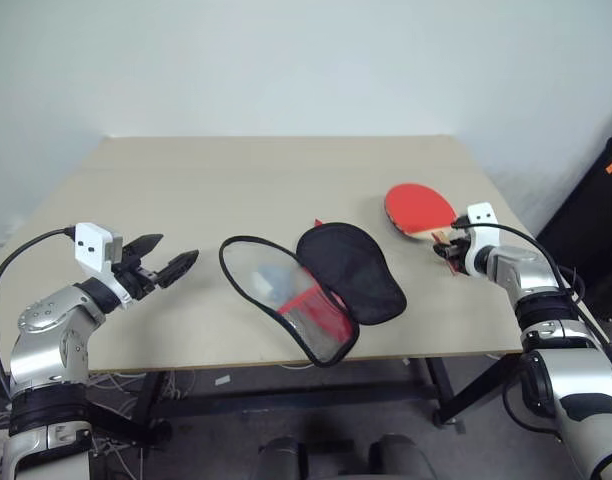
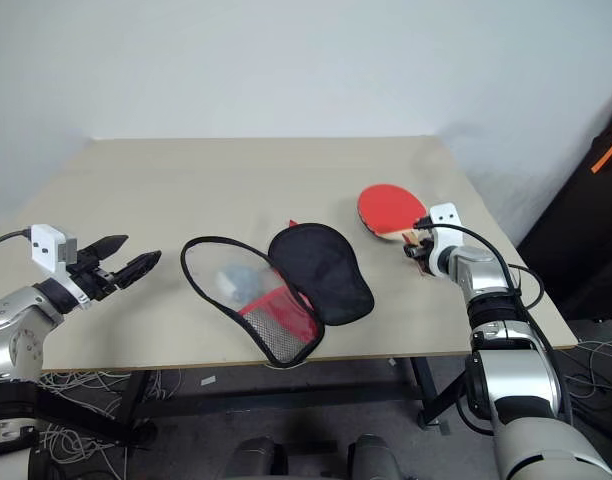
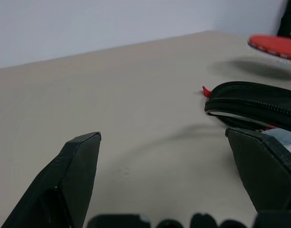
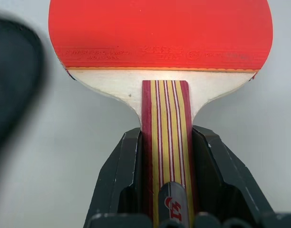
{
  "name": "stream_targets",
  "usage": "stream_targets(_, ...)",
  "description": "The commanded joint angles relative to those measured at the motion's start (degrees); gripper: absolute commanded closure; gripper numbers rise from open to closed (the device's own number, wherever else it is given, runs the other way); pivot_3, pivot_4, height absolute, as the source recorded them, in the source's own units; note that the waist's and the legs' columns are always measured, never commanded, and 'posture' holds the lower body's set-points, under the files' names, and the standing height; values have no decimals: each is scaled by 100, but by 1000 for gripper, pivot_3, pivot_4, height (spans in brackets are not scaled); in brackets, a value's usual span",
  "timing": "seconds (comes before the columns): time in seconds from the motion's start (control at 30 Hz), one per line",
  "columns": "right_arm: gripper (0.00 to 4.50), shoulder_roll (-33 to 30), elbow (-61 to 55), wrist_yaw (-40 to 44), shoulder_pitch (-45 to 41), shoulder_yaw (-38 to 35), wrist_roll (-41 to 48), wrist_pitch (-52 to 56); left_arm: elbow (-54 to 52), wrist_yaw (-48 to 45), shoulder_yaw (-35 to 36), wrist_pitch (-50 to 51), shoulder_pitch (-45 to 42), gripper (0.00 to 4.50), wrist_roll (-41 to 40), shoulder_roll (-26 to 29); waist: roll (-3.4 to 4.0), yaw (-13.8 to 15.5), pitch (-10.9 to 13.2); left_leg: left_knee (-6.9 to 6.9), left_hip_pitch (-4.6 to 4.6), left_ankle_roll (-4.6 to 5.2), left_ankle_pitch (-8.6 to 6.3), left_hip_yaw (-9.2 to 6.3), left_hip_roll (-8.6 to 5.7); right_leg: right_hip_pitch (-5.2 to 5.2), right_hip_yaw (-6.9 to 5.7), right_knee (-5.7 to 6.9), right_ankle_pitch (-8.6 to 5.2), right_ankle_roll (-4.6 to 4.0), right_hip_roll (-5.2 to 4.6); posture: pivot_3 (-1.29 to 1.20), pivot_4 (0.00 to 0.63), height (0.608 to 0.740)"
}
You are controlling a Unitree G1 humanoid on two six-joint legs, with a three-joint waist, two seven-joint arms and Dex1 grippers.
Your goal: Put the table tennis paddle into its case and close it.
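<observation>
Step in hand: pickup of the paddle (image 1: 419,208). Its striped handle is clamped between the fingers of the right gripper (image 4: 167,156), at the right side of the table (image 1: 286,170); a shadow under the red face suggests it is lifted clear. The case (image 1: 316,285) lies unzipped mid-table, lid flap folded back, well apart from the paddle. The left gripper (image 1: 166,257) is held wide apart and empty, near the case's left edge. Next move, as judged: the paddle is to be carried left and slid head-first into the open case by the right gripper alone.
</observation>
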Motion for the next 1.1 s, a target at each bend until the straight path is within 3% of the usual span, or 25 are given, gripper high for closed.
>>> stream_targets(0.03,3393,280,-1509,-164,188,14,259,633,42,-31,-19,-126,-201,0,31,33,0,7,0,0,1,0,0,1,2,-1,1,1,0,0,1,0,0,740)
stream_targets(0.13,3393,636,-2719,-438,498,120,377,1438,169,-61,-78,-155,-318,0,51,52,0,10,0,2,-1,0,0,1,2,-3,1,4,0,0,0,0,0,740)
stream_targets(0.37,3393,1432,-4355,-1170,1227,513,409,2803,318,-130,-136,-224,-415,0,108,33,-3,60,-2,6,-9,-1,-1,0,1,-6,-1,2,0,0,-1,0,0,740)
stream_targets(0.73,3393,1624,-4639,-1417,1742,893,362,3154,241,-143,-96,-191,-309,0,100,34,-3,52,-2,3,-12,-2,-1,1,2,-14,-2,2,-1,0,-1,0,0,740)
stream_targets(1.1,3393,1572,-4411,-1384,1624,1174,275,2985,184,-91,-70,-186,-237,0,78,12,-3,52,-2,2,-11,-2,-1,2,2,-14,-2,0,-1,0,-1,0,0,740)
